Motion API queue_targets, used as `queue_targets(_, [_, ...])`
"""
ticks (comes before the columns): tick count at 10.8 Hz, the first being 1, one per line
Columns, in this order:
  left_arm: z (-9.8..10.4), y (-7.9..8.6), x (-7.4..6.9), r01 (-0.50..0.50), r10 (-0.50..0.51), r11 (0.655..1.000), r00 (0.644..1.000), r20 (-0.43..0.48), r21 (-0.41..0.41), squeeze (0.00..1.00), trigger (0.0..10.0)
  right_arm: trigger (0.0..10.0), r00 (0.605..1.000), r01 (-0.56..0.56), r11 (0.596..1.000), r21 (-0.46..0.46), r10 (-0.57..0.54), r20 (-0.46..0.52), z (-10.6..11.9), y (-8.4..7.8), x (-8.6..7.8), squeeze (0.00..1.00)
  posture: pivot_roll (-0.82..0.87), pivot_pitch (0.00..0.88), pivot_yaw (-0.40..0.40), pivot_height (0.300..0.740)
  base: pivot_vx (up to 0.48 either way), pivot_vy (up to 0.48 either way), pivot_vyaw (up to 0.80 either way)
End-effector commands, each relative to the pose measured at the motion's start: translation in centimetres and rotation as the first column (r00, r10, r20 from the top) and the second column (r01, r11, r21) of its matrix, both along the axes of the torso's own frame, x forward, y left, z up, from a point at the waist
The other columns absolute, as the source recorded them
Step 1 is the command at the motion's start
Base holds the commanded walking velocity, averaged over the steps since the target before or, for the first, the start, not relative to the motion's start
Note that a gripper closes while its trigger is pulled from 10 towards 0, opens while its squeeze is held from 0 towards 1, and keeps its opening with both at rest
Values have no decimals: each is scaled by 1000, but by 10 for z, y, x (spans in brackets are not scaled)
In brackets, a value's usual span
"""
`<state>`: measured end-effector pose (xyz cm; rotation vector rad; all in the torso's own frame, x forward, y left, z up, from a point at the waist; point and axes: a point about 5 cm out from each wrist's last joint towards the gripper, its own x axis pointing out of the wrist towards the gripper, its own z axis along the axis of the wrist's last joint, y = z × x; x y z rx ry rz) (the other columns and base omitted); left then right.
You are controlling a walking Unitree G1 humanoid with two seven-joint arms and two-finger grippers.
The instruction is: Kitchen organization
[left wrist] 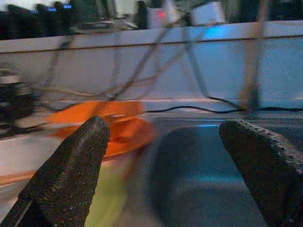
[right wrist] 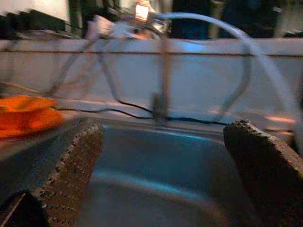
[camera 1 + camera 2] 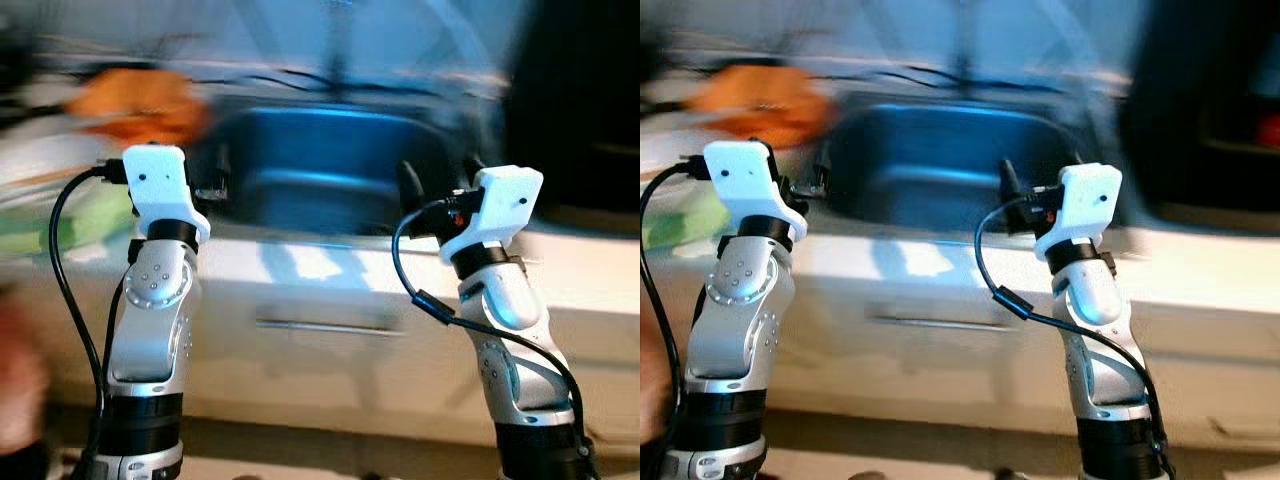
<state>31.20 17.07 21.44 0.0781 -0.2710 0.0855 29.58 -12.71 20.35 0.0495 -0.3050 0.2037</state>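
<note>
The picture is blurred by motion. A steel sink is set in the white counter straight ahead. My left gripper is held up at the sink's left rim, its fingers spread open around nothing. My right gripper is raised over the sink's right front edge, open as well and holding nothing. An orange object lies on the counter left of the sink, also in the left wrist view.
A faucet rises behind the sink against a pale wall. Something green lies on the counter at the left. A large dark shape stands at the right. Below the counter edge is a drawer handle.
</note>
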Motion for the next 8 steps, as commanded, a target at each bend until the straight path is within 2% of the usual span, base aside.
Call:
queue_targets(1, [-3, 1, 0, 2, -2, 1000, 1000, -21, -3, 0, 10000, 10000, 1000, -14, 1000, 2, 14, 14, 5, 4, -1, 0, -12, 55, -11, 740, 0, 480, 0])
queue_targets(2, [-4, 1, -1, 2, -2, 1000, 1000, -25, -1, 0, 10000, 10000, 1000, -13, 1000, 1, 13, 14, 5, 4, -1, 0, -14, 55, -11, 740, 0, 480, 0])
queue_targets(3, [-2, -1, -2, 16, -16, 999, 1000, -17, 35, 0, 10000, 10000, 1000, -11, 1000, -1, 11, 15, 5, 4, -1, 0, -14, 55, -11, 740, 0, 0, 0])
queue_targets(4, [-2, -7, -2, 75, -74, 996, 997, -16, 41, 0, 10000, 10000, 1000, -2, 1000, -6, 2, 17, 5, 3, -1, 0, -13, 55, -11, 740, 0, 0, 0])
queue_targets(5, [-1, -10, -3, 98, -97, 994, 995, -20, 47, 0, 10000, 10000, 1000, 10, 1000, -15, -9, 19, 6, 3, -1, 0, -14, 55, -9, 740, 0, 0, -513])
queue_targets(6, [-1, -11, -2, 101, -100, 994, 995, -18, 38, 0, 10000, 10000, 1000, 15, 1000, -16, -15, 13, 5, 2, -1, 0, -15, 55, -10, 740, 0, 0, -800])
queue_targets(8, [0, -11, -2, 104, -104, 994, 995, -12, 30, 0, 10000, 10000, 1000, 6, 1000, -17, -6, 21, 5, 3, -1, 0, -15, 55, -13, 740, 0, 0, 0])
